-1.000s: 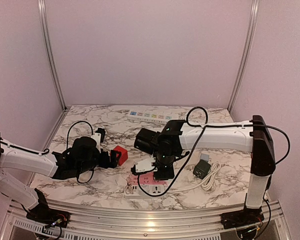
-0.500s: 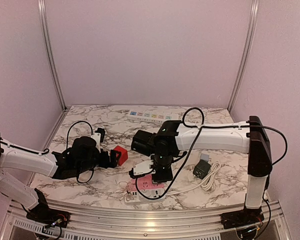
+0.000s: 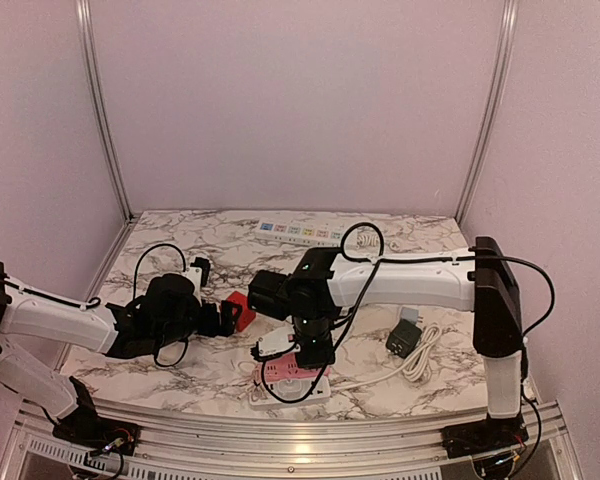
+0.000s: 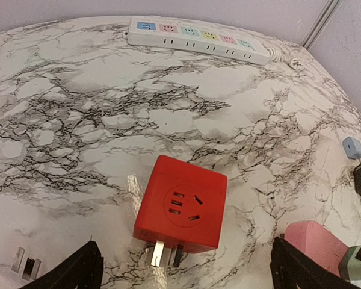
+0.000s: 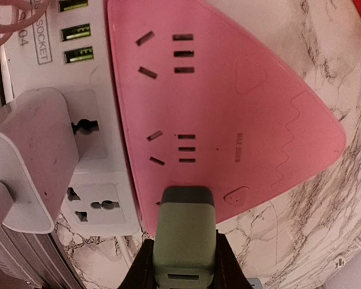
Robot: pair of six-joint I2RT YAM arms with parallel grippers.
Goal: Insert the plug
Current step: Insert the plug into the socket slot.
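Right gripper (image 5: 185, 266) pinches the green plug (image 5: 185, 229) at the pink socket block's (image 5: 246, 102) edge: you square it over the nearest slots (image 5: 185, 148), then press straight down.

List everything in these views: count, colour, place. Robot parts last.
plug: one, green, in the right pincer, over the pink block's corner
triangular socket block: one, pink, near edge
socket strip: one, white, partly under the pink block
charger: one, white, on that strip
cube socket: one, red, left of centre
long power strip: one, white with coloured sockets, back edge
adapter: one, dark grey, right side
cable: one, white, coiled by the adapter
table: one, marbled
left pincer: open, at the cube
right pincer: shut on the plug
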